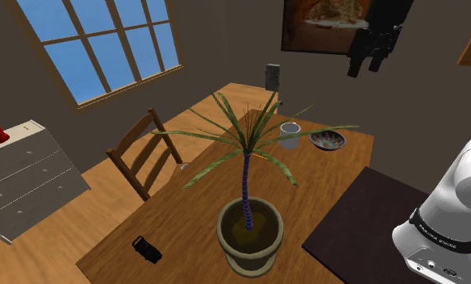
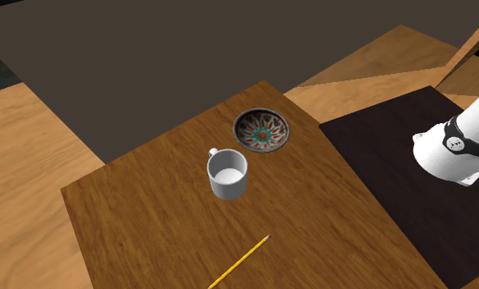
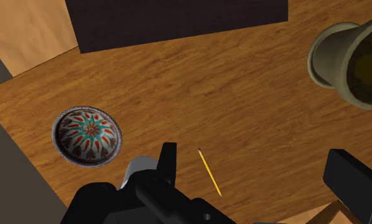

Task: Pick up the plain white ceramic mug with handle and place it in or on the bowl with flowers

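The white mug (image 1: 289, 135) with a handle stands upright on the wooden table (image 1: 177, 222), near its far end. Just beside it sits the bowl (image 1: 327, 140), patterned inside in red and teal. In the second exterior view the mug (image 2: 228, 174) and the bowl (image 2: 262, 130) are close together but apart. My black gripper (image 1: 368, 64) hangs high above them, open and empty. In the wrist view the gripper (image 3: 261, 173) has its fingers wide apart; the bowl (image 3: 87, 135) lies far below, and one finger (image 3: 169, 159) hides most of the mug (image 3: 137, 168).
A potted palm (image 1: 250, 230) stands mid-table, its fronds reaching toward the mug. A yellow pencil (image 2: 242, 261) lies near the mug. A small black object (image 1: 147, 248) lies near the front edge, a dark box (image 1: 272, 77) at the far end. A wooden chair (image 1: 145, 153) stands alongside.
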{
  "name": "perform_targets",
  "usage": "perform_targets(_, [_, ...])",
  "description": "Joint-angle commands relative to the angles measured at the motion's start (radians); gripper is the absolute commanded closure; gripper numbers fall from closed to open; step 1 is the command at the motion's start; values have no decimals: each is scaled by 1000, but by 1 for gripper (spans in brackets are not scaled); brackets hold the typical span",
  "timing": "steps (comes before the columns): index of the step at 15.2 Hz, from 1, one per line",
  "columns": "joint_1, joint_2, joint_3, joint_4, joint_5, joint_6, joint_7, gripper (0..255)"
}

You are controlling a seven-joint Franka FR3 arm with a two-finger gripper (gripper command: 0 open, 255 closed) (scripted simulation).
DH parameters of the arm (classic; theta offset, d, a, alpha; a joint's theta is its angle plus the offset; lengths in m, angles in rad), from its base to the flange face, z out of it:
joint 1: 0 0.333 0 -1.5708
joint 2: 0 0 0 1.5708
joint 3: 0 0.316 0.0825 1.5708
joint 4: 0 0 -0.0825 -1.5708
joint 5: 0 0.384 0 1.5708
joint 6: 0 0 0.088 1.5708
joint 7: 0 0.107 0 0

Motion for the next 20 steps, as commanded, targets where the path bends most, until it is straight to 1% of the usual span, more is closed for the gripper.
perform_targets(1, [0, 0, 0, 0, 0, 0, 0, 0])
perform_targets(6, [-11, 110, -15, -57, -18, 156, -22, 0])
perform_targets(11, [-22, 248, -30, -82, -32, 308, -41, 0])
perform_targets(15, [-30, 376, -43, -77, -41, 423, -55, 0])
perform_targets(20, [-39, 551, -59, -41, -46, 552, -72, 0])
